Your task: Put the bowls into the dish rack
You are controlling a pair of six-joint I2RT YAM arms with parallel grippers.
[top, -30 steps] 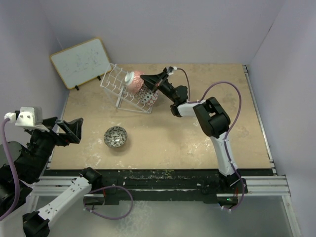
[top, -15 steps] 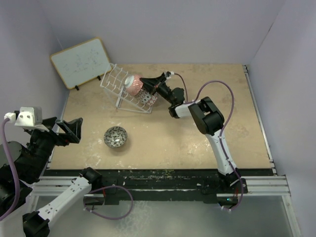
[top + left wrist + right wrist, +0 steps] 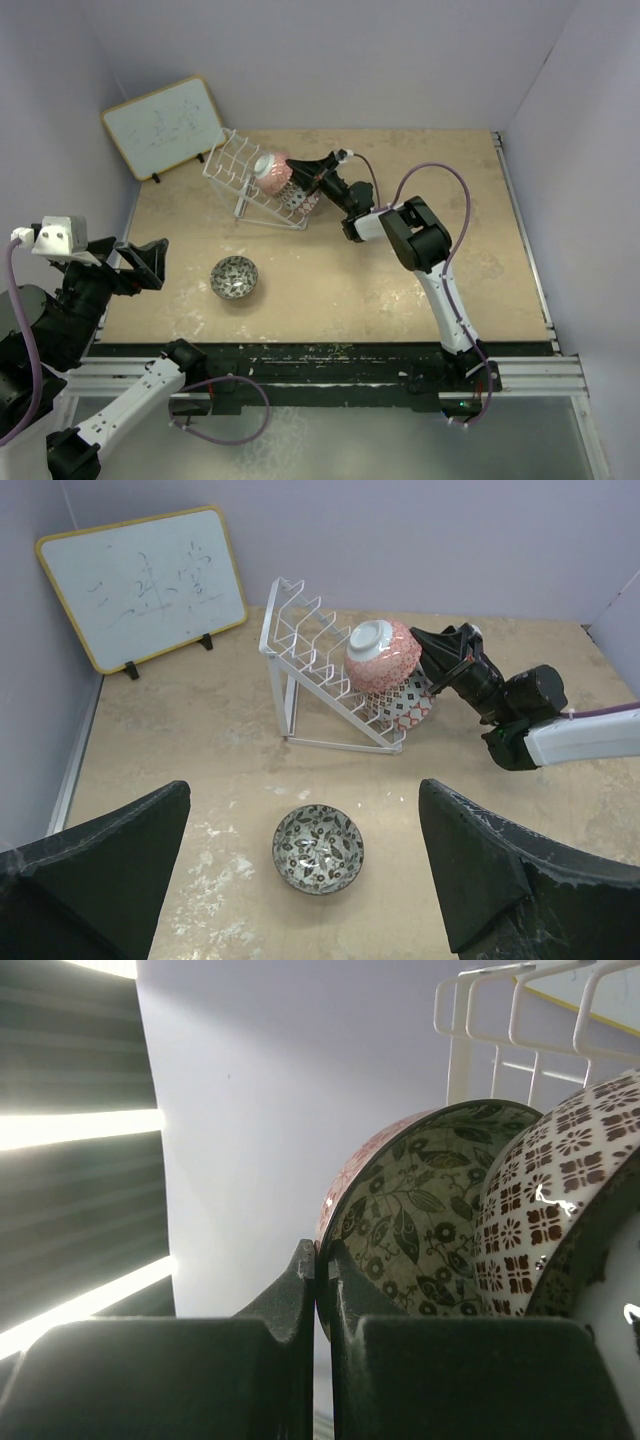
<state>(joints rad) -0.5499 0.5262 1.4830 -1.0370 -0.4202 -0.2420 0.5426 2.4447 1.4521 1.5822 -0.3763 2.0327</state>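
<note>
Right gripper [image 3: 300,172] with jaws pressed together at the rim of the pink-red bowl [image 3: 383,655] in the dish rack [image 3: 300,630], left gripper [image 3: 130,262] with jaws wide apart, grey-black bowl [image 3: 319,846] on the table [image 3: 200,730]

— Where is the right arm [image 3: 432,250]?
— It reaches forward and to the left, bent sharply at the elbow. The right gripper [image 3: 322,1260] has its fingers pinched together on the rim of the pink bowl [image 3: 385,652].
— And the left arm [image 3: 125,410]?
— It is folded back at the near left corner. The left gripper [image 3: 150,263] has its fingers wide apart and holds nothing.
</note>
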